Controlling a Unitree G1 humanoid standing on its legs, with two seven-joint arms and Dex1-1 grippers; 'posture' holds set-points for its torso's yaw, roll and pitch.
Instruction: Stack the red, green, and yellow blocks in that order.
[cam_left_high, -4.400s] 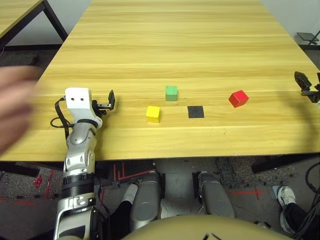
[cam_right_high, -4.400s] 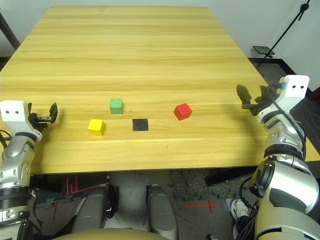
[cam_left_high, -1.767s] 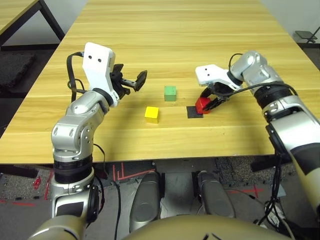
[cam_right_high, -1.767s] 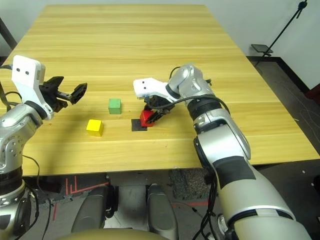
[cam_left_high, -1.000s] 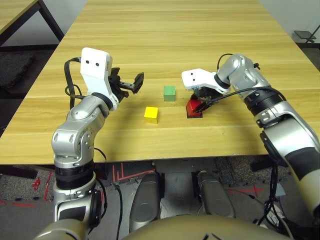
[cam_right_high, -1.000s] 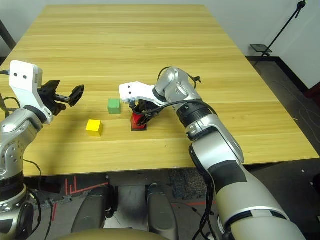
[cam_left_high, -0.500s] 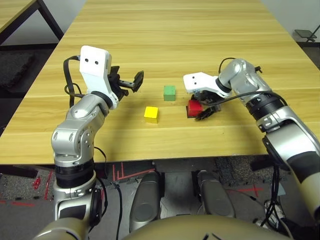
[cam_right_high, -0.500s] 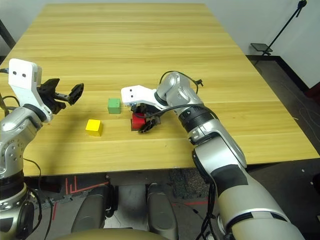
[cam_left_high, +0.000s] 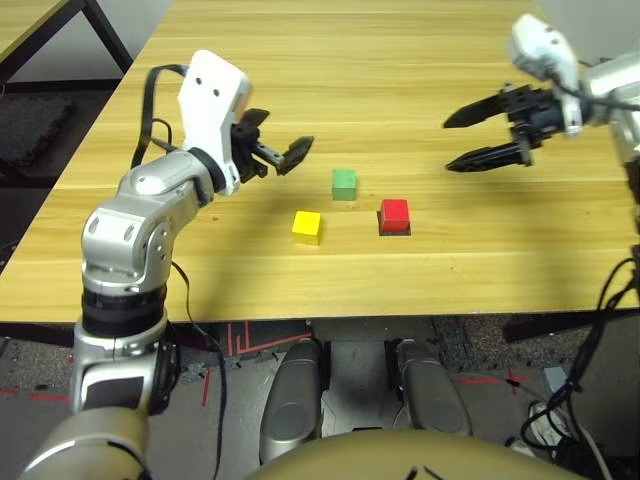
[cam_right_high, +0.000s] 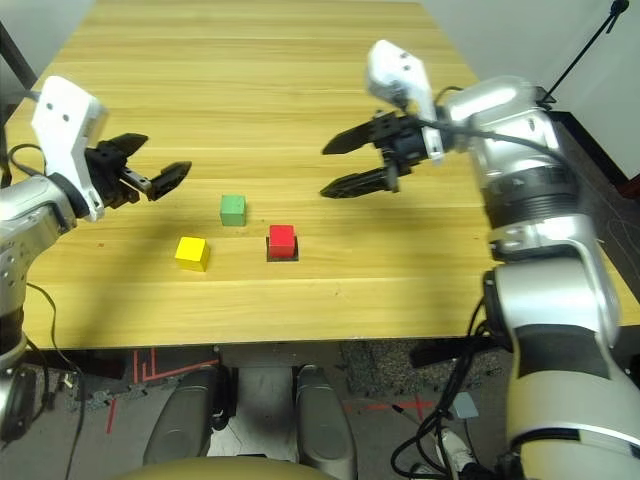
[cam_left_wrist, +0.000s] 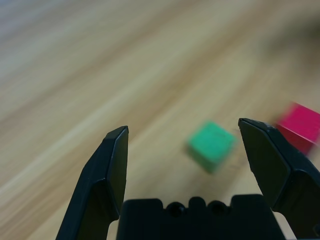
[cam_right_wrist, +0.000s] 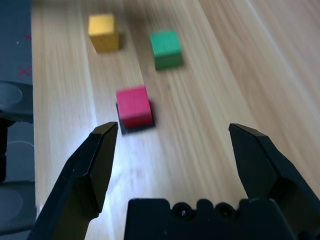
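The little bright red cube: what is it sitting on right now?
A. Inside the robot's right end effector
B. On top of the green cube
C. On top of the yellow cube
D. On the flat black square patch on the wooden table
D. The small bright red matte cube sits on the flat black square patch on the wooden table, apart from the green cube and the yellow cube.

Red block (cam_left_high: 394, 213) on blk patch (cam_left_high: 395, 230); green block (cam_left_high: 344, 183), yellow block (cam_left_high: 306, 226).

Bright, even light – soft shadows on the table (cam_left_high: 420, 60) – blurred wrist views.
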